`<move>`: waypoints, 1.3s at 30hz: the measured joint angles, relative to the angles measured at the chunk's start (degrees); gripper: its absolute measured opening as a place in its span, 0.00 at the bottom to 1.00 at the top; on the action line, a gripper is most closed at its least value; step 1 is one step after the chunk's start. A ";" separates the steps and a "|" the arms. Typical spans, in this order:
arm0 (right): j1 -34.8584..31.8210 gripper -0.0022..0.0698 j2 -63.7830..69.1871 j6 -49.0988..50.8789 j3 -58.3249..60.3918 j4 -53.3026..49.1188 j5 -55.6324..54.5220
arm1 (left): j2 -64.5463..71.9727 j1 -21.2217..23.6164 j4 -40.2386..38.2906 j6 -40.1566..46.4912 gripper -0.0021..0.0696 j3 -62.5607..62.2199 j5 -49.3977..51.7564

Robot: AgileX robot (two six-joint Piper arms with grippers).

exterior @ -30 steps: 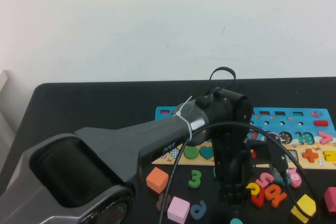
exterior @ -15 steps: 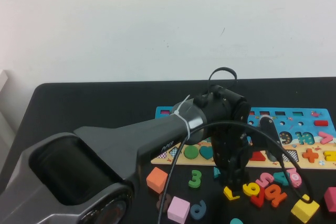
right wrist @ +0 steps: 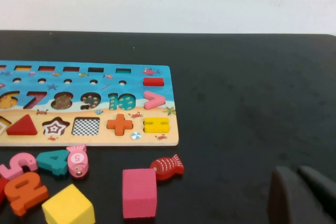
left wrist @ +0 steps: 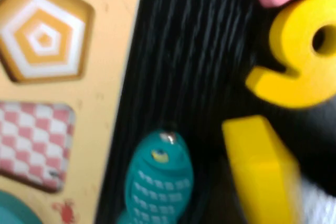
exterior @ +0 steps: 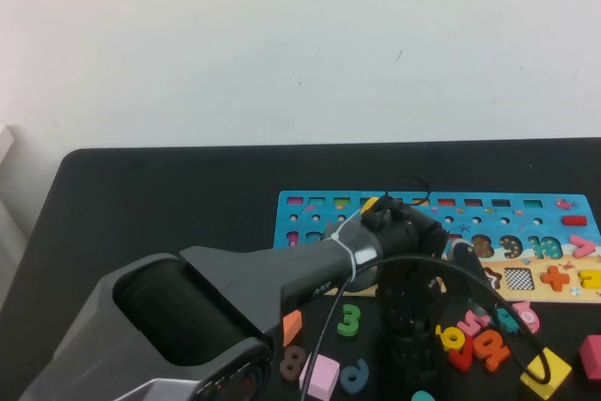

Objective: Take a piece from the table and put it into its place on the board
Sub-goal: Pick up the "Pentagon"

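My left gripper [exterior: 413, 354] points straight down over the table [exterior: 169, 204], just in front of the board's tan strip. It is open by the piece [left wrist: 260, 174], a flat yellow pentagon on edge and blurred close to the left wrist camera. The place [left wrist: 42, 38], a pentagon recess with an orange-and-white patterned floor, lies in the tan strip a short way off the piece. The board [exterior: 526, 223] stretches along the back right. My right gripper [right wrist: 304, 195] hangs high over bare table, off the board's right end, its fingers together and holding nothing.
Loose pieces crowd the table in front of the board: a yellow 6 [left wrist: 296, 59], a teal fish [left wrist: 157, 179], a green 3 [exterior: 349, 318], a pink cube [right wrist: 139, 192], a yellow cube [right wrist: 68, 208] and a red fish [right wrist: 168, 166]. A pink checkered recess [left wrist: 31, 145] adjoins the place.
My left gripper came down to the table with its fingers open. The arm has since dropped lower in the high view and now covers the board's left part.
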 joint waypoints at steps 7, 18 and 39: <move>0.00 0.06 0.00 0.00 0.00 0.00 0.00 | 0.35 -0.86 2.81 -4.15 0.68 -0.13 -1.26; 0.00 0.06 0.00 0.00 0.00 0.00 0.00 | 0.49 -1.28 3.94 -4.36 0.69 -0.46 -3.19; 0.00 0.06 0.00 0.00 0.00 0.00 0.00 | -2.05 -1.78 6.02 -4.48 0.46 -0.09 -3.11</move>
